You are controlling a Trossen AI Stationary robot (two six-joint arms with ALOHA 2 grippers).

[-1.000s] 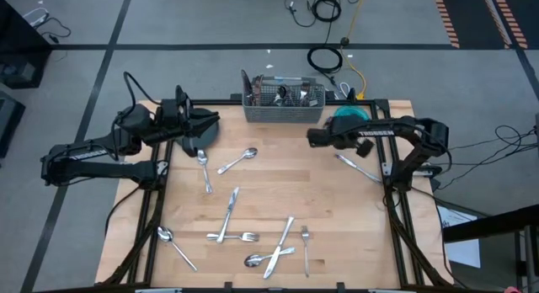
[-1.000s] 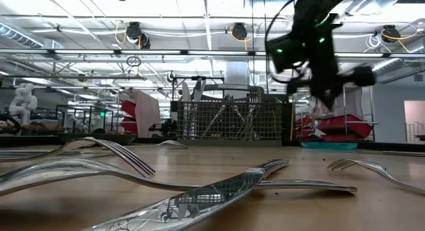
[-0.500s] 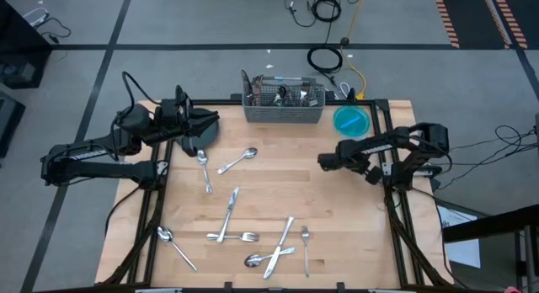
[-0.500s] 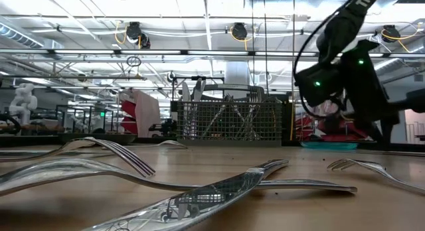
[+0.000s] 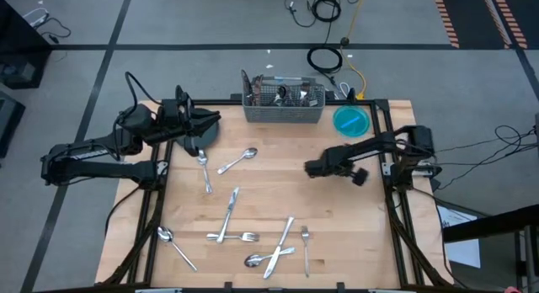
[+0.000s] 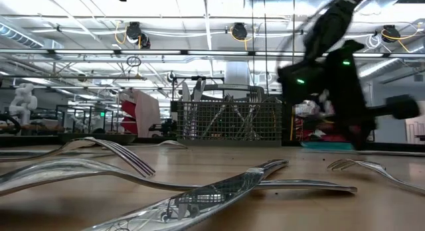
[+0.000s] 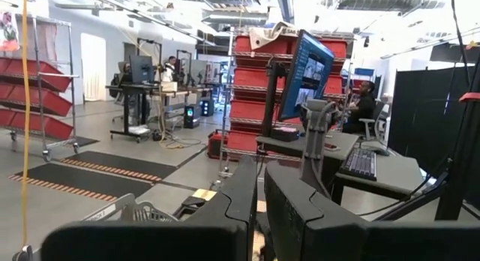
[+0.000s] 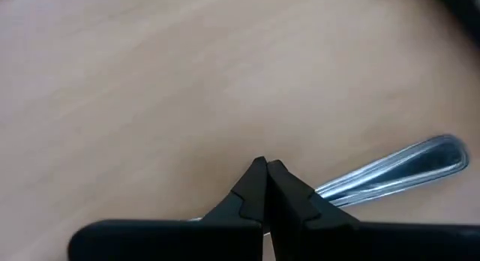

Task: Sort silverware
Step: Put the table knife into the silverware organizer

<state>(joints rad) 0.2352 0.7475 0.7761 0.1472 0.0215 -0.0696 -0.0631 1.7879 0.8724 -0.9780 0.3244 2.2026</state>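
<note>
— My right claw [image 5: 310, 168] has swung away from the grey wire-mesh caddy [image 5: 284, 108], out over the middle of the pale wooden desk [image 5: 269, 183]. A second ago it hung up near the caddy's corner.

— Is it carrying anything?

— Its fingers are pressed tight together, low over bare wood. In the right wrist view a shiny silver metal handle [image 8: 390, 171] lies on the desk just past the fingertips. I can't tell whether they touch it.

— And the left side?

— My left claw [image 5: 215, 119] hangs at the far left corner, above the dark round plate [image 5: 200, 140]. Its fingers are pinched almost together, with nothing between them.

— Where's the rest of the silverware?

— It's scattered across the desk. Two silver metal spoons [image 5: 238, 161] lie near the plate, and a slim silver table knife [image 5: 230, 210] lies nearer the middle with a silver four-tined fork [image 5: 234, 237] beside it. Another spoon lies by itself at the near left, and a crossed cluster of pieces [image 5: 274, 255] sits at the near edge. More pieces stand upright in the caddy at the far edge, and a round teal bowl [image 5: 351, 120] sits just beside it.
</note>
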